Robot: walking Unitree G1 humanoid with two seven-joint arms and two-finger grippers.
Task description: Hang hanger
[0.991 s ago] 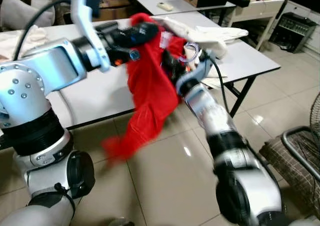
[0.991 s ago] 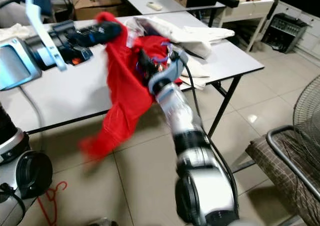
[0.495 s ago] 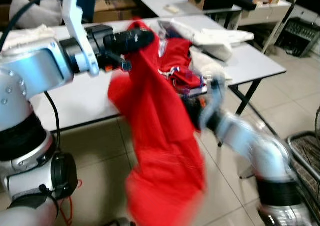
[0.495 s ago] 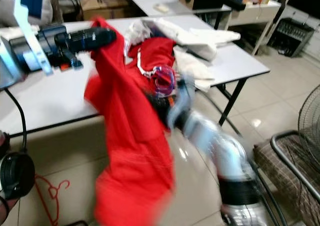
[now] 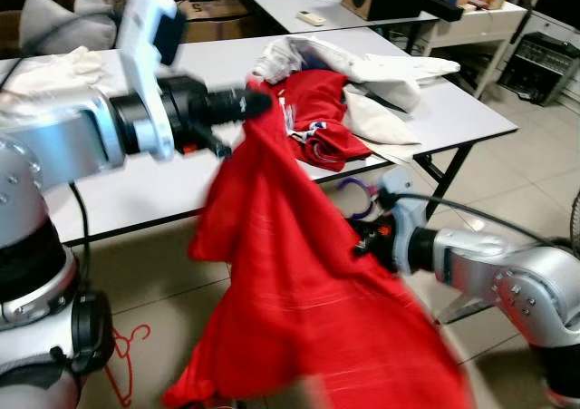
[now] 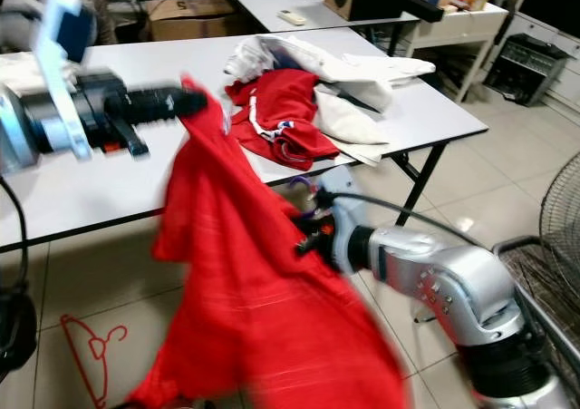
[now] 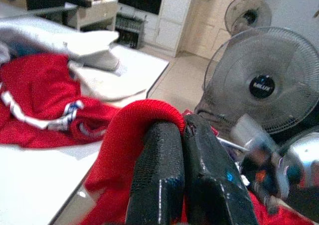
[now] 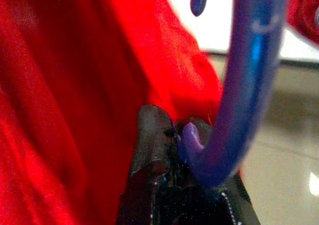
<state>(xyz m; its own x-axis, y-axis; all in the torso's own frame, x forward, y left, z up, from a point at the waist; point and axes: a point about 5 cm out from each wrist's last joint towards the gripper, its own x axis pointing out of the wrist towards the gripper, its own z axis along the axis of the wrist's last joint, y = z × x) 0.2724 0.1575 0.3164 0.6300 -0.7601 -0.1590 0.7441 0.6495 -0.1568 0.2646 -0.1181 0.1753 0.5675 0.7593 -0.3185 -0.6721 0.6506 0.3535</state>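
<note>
Purple hanger (image 8: 239, 85), glossy plastic, hook curving upward, pinched between right gripper (image 8: 184, 150) fingers below the table (image 5: 136, 191) edge. Left gripper (image 7: 182, 130) fingers together on red garment (image 5: 299, 291), which hangs above the floor.

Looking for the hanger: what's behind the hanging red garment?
At the red garment's right edge, the right gripper holds a purple hanger by its hook. The left gripper pinches the garment's top edge. The hanger's lower part is covered.

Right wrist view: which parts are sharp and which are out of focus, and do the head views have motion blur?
Right wrist view: the purple hanger and red garment are soft. Left eye view: the garment's lower edge and right gripper smear.
</note>
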